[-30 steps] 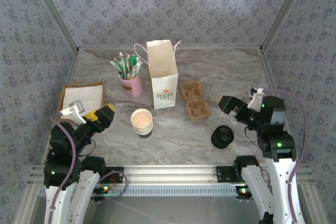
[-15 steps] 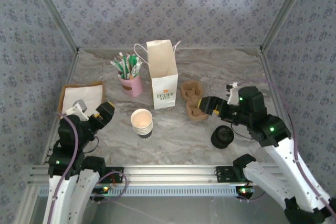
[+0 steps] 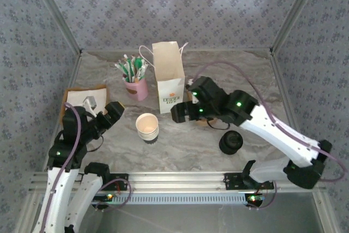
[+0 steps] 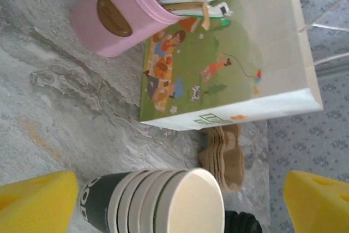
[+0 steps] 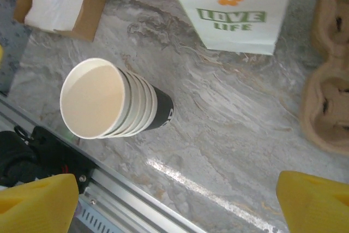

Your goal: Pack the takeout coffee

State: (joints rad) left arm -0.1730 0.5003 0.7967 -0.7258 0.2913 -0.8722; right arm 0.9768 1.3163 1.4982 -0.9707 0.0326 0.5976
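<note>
Cup stack point(image 3: 147, 126) near right claw point(image 3: 176, 114).

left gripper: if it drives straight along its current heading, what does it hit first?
Most likely the stack of paper cups, centred ahead of the open left gripper; the white bag stands beyond. Depth is unclear, so contact height is a guess.

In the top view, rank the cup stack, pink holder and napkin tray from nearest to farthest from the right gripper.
From the right gripper:
1. Cup stack, just left of it, nearer the front.
2. Pink holder, farther left and back.
3. Napkin tray, at the far left.
</note>
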